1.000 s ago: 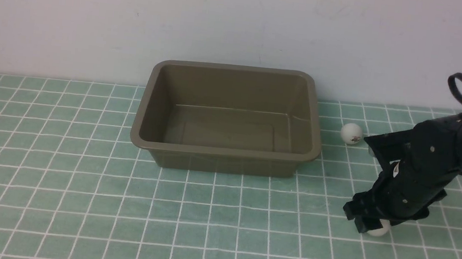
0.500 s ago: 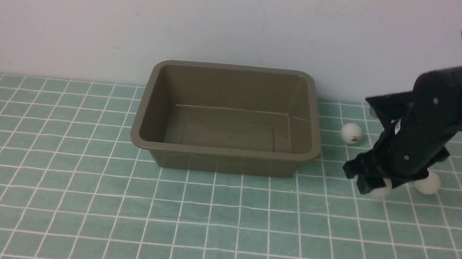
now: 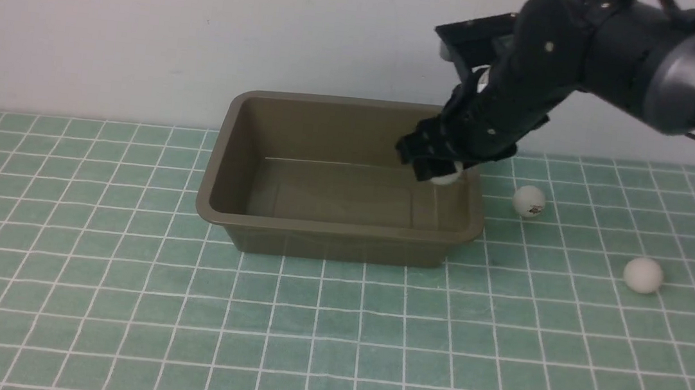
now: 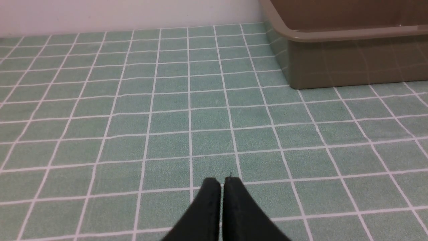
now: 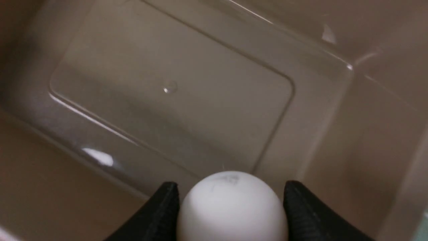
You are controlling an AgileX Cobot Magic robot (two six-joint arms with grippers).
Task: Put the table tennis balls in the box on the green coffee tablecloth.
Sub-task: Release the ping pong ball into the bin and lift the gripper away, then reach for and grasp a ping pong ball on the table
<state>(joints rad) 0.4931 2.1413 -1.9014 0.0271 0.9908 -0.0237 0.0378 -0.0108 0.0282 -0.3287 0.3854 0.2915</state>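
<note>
The olive-brown box (image 3: 337, 227) stands empty on the green coffee tablecloth (image 3: 308, 320), against the back wall. My right gripper (image 3: 437, 167) hangs over the box's right end, shut on a white table tennis ball (image 3: 447, 176). In the right wrist view this ball (image 5: 230, 207) sits between the two black fingers of that gripper (image 5: 230, 184), above the bare box floor (image 5: 174, 100). Two more balls lie on the cloth right of the box: one with a dark logo (image 3: 528, 201) and a plain one (image 3: 642, 275). My left gripper (image 4: 222, 182) is shut and empty, low over the cloth.
A pale wall runs right behind the box. The box's near left corner (image 4: 351, 57) shows in the left wrist view, ahead of the left gripper. Bare checked cloth stretches in front of and left of the box.
My right gripper has lifted the ball from the cloth at the front right and carried it up and left to above the box's right end. The plain ball behind it came into view.
</note>
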